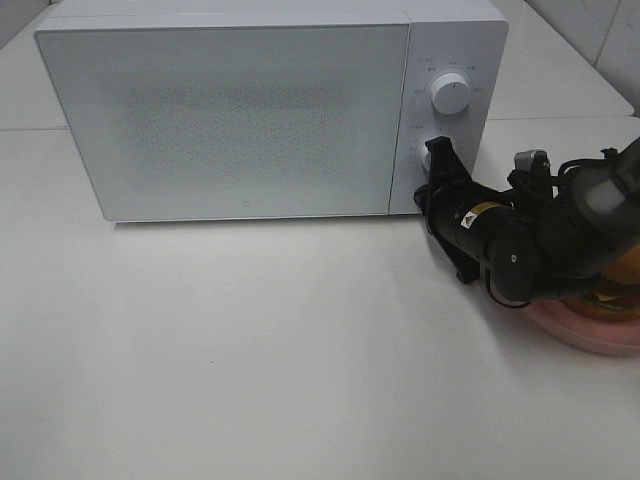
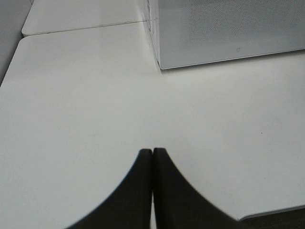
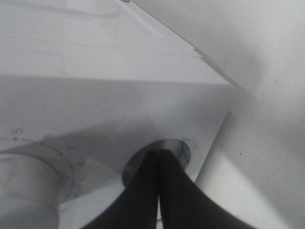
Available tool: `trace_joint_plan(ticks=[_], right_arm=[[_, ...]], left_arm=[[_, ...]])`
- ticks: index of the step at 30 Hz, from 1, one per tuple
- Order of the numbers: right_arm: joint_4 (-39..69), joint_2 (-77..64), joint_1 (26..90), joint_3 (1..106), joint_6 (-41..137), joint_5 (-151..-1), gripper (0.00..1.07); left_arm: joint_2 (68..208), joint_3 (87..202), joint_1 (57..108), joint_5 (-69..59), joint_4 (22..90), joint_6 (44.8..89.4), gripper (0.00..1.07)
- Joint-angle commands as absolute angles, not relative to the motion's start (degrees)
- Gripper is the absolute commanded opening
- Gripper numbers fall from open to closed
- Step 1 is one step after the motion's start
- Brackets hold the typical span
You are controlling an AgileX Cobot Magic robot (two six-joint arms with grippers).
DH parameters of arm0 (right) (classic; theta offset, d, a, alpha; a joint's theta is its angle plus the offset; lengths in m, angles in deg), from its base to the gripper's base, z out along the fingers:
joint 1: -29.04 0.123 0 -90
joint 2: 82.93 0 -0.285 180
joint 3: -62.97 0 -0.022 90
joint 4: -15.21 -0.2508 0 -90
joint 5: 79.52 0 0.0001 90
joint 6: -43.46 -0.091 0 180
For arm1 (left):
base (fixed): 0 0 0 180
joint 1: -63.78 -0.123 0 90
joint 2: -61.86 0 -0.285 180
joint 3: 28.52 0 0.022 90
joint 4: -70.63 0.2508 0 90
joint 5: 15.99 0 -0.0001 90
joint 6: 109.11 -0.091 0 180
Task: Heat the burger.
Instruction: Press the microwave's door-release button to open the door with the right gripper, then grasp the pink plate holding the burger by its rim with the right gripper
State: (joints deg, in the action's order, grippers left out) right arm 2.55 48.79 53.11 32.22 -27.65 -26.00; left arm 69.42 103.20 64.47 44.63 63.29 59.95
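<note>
The left gripper is held pressed together over the bare table, clear of the work. The microwave, at upper left and centre, is shut. Its lower dial is approached, seemingly touched, by the right gripper. That gripper's tips are closed on nothing, probably for poking. The burger is left on the pink plate at the right edge, half hidden by the arm.
</note>
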Motion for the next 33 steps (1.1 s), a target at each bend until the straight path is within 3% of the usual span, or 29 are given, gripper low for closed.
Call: trace_joint_plan(ticks=[1, 13, 23, 33], right_arm=[[1.7, 48.8, 52.4, 37.0, -26.3, -19.6, 0.01], [2.6, 48.6, 52.4, 36.5, -26.2, -20.0, 0.02], [4.0, 42.4, 52.4, 28.0, -27.4, -24.1, 0.04], [15.2, 37.2, 52.4, 19.4, -23.0, -23.5, 0.06]], left_arm=[[68.3, 103.2, 64.5, 43.9, 63.1, 59.9, 0.0], [68.3, 103.2, 64.5, 43.9, 63.1, 59.9, 0.0], [68.3, 103.2, 64.5, 43.9, 63.1, 59.9, 0.0], [68.3, 103.2, 64.5, 43.9, 63.1, 59.9, 0.0]])
